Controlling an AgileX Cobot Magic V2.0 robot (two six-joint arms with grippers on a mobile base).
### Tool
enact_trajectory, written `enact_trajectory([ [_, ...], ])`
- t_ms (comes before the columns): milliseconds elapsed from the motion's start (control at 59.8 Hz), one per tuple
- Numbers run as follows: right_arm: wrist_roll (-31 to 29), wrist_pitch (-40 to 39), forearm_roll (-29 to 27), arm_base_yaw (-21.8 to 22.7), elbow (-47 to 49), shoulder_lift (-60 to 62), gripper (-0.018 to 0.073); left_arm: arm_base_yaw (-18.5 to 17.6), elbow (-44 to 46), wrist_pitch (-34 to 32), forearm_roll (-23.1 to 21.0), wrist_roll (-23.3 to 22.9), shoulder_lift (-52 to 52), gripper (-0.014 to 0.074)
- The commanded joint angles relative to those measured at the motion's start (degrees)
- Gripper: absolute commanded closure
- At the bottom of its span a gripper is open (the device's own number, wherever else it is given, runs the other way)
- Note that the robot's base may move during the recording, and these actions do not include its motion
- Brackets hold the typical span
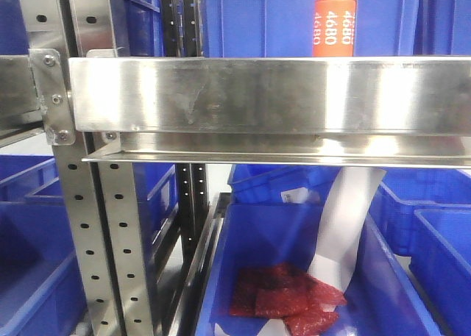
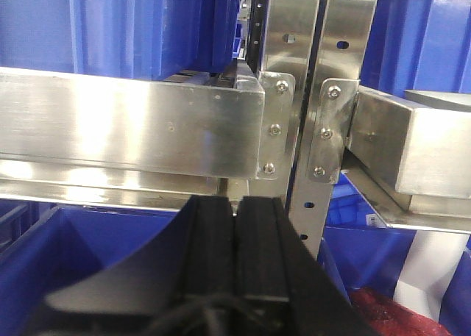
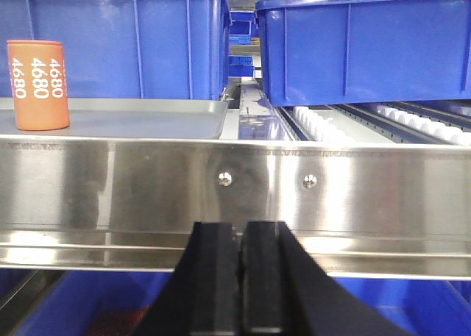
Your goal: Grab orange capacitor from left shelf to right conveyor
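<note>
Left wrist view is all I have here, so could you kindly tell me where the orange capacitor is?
Observer: The orange capacitor stands upright on a shallow silver tray, just behind the steel rail.
Operator: Thank you. Is the right gripper holding anything?
Observer: No. The right gripper is shut and empty, facing that rail, and the capacitor sits near the left edge of its view.
Operator: And what lies beside the tray?
Observer: White rollers, with a blue bin resting on them.
</note>
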State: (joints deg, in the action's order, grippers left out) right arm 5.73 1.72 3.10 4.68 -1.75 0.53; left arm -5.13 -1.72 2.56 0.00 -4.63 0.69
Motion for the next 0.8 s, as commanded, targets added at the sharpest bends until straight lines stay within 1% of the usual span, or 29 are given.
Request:
enact_trajectory([
  [0,-0.22,-4.83,0.19,-0.24,-0.17,1.24,0.0501,0.01,0.32,-4.72,0.0,0.03,1.13,0.0701],
  [435,-0.22,-4.83,0.19,-0.24,-0.17,1.24,0.0501,0.01,0.32,-4.72,0.0,0.03,1.13,0.0701],
  [669,-0.22,-6.14,0.19,-0.24,-0.17,1.24,0.0501,0.01,0.32,-4.72,0.0,0.03,1.13,0.0701],
  [786,-0.22,-8.31,0.19,-0.24,-0.17,1.24,0.0501,0.01,0.32,-4.72,0.0,0.03,1.13,0.0701],
])
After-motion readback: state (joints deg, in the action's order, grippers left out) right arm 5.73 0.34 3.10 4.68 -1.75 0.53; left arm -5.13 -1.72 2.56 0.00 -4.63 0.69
